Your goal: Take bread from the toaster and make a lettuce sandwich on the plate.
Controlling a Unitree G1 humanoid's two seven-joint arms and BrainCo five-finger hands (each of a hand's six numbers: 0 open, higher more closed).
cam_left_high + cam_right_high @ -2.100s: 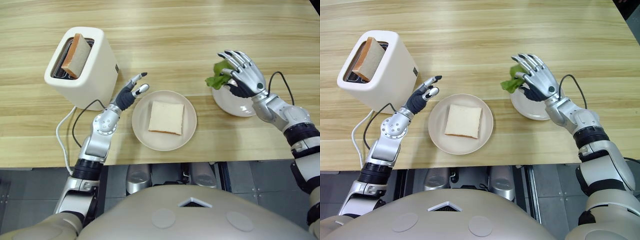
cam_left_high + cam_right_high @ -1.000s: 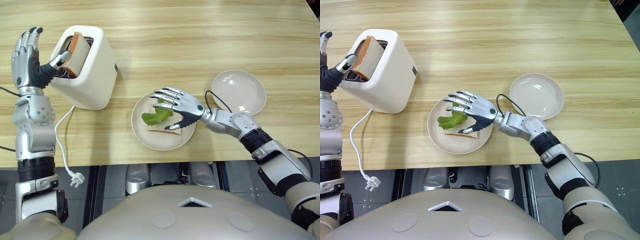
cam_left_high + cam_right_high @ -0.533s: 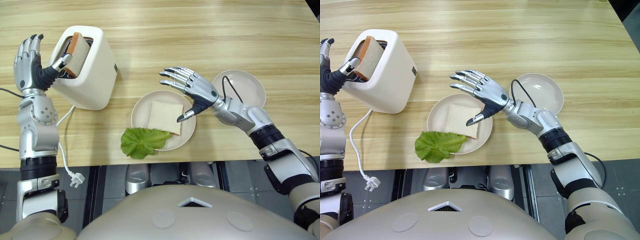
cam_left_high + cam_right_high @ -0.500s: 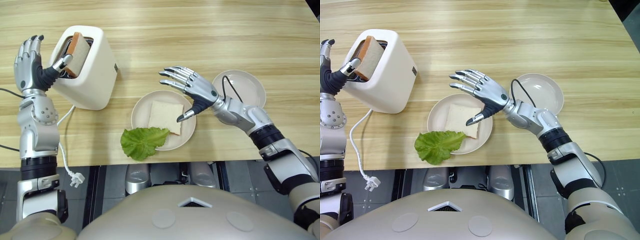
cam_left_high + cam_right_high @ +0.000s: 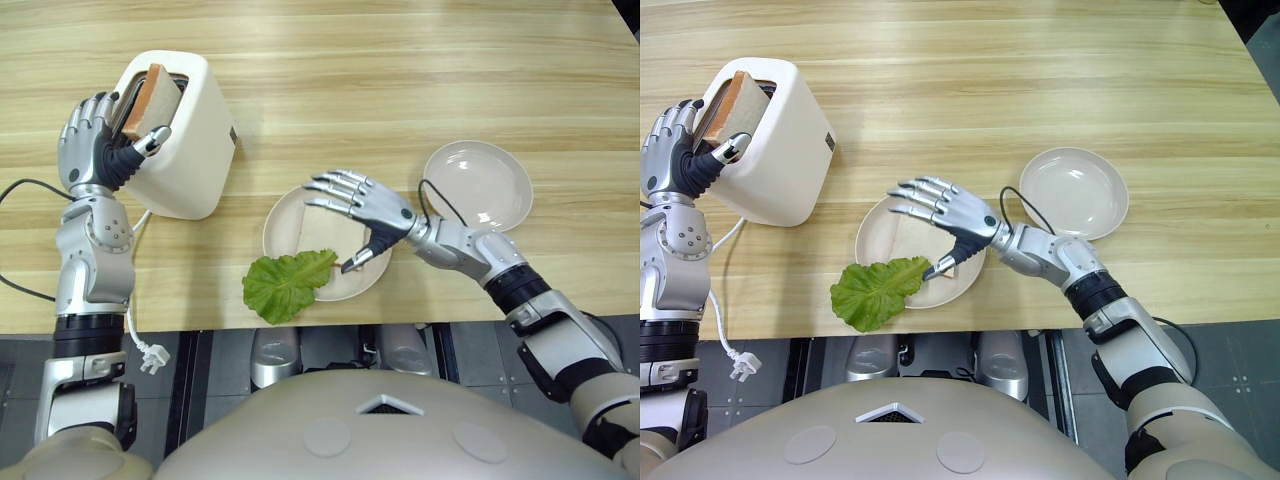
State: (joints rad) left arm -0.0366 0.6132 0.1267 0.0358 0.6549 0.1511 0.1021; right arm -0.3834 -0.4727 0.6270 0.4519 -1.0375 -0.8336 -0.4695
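One bread slice (image 5: 150, 95) stands tilted in the toaster (image 5: 190, 140) slot, at the table's (image 5: 400, 70) far left. The left hand (image 5: 92, 140) sits against the toaster's left side with its fingers (image 5: 88, 110) spread and nothing in them. Its thumb lies along the toaster's near top edge, just below the slice.

A second slice (image 5: 325, 238) lies flat on the plate (image 5: 275, 225) at the table's near edge, partly covered by the right hand (image 5: 372, 208). That hand hovers palm down over the plate with its fingers (image 5: 330, 190) spread and holding nothing. Its thumb points down at the plate's near side.

The lettuce (image 5: 283, 285) lies mostly off the bread, its tip on the bread's near-left corner and the rest on the plate's rim and the table.

A second plate (image 5: 480, 185) sits to the right, apart from the first. The toaster's cord hangs over the table edge to a plug (image 5: 150, 358).
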